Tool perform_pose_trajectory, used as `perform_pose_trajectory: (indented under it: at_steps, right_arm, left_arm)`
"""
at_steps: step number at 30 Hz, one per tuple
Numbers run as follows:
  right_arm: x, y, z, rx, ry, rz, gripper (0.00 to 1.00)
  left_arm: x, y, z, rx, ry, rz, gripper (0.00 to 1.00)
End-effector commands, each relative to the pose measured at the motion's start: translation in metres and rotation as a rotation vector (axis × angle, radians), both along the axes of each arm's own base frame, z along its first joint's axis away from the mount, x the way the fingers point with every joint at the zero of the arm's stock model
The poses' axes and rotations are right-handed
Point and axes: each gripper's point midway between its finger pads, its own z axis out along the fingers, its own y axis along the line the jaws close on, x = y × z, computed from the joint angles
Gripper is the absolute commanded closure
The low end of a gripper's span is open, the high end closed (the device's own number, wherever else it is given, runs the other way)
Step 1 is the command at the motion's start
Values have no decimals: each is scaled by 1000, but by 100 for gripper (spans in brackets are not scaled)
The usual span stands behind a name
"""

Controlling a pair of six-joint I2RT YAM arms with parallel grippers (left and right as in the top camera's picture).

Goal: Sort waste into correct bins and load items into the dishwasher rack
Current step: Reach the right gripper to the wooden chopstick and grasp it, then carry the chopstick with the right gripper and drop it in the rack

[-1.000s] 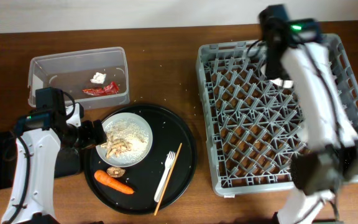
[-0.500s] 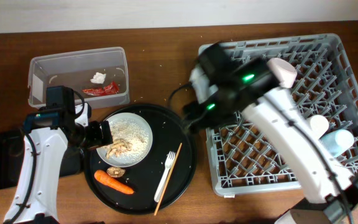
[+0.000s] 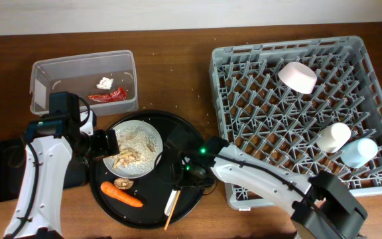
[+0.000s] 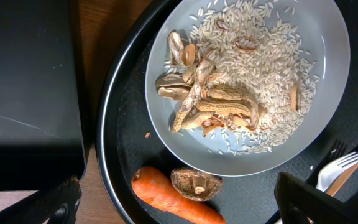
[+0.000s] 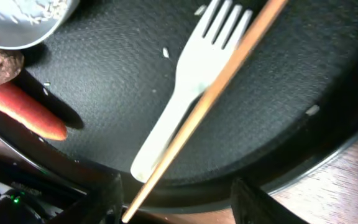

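Observation:
On the round black tray (image 3: pixel 197 143) a white plate (image 3: pixel 138 147) holds rice and shredded food (image 4: pixel 229 102). My left gripper (image 3: pixel 105 143) stands open at the plate's left edge, above the carrot (image 4: pixel 176 202) and the brown lump (image 4: pixel 196 183). My right gripper (image 5: pixel 182 208) is open low over the tray's front. The white fork (image 5: pixel 185 99) and a chopstick (image 5: pixel 210 106) lie between its fingers, ungripped. The clear tub (image 3: pixel 45 70) holds the red wrapper (image 3: pixel 108 96) and the tissue (image 3: pixel 105 83). In the rack (image 3: pixel 270 119) sit a white bowl (image 3: pixel 297 76), a small white cup (image 3: pixel 330 137) and a light blue cup (image 3: pixel 360 151).
The shallow black rectangular tray (image 3: pixel 2 169) lies at the far left, partly under my left arm. My right arm stretches from the table's front across the rack's near left corner to the round tray. Rice grains are scattered on the wood between the tub and the rack.
My right arm has swung from the rack's far side down to the round tray's front, over the fork and chopstick. The left gripper has stayed by the plate.

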Motion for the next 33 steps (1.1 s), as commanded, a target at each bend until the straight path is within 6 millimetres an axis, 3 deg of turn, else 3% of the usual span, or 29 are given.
perform_pose_trajectory:
  at_steps: [1,5,7,12,20,24,27,29,30,33]
  right_arm:
    - [-14,9,-20,-35,19,28,49]
    - [-17,7,-42,-104,63,-63,51]
    - [-15,9,-46,-105,64,-81,58]
    - [-17,5,-57,-138,89,-110,62]
    - [-14,8,-55,-120,85,-115,91]
    - [-7,7,-44,-104,47,-120,96]
    - [12,-5,-21,-97,-17,-100,96]
    - [33,-17,13,-78,-101,-42,96]
    - [45,-29,38,-83,-160,-13,96]
    - [80,-90,112,-180,-345,-26,96]
  left_arm:
    - [1,1,5,8,-15,8,1]
    - [1,1,5,8,-15,8,1]
    - [1,1,5,7,-15,9,1]
    - [1,1,5,8,-15,8,1]
    - [1,1,5,8,-15,8,1]
    - [1,1,5,8,-16,8,1]
    - [1,1,5,8,-16,9,1]
    - [1,1,5,8,-16,8,1]
    - [1,1,5,8,-16,8,1]
    - [1,1,5,8,-16,8,1]
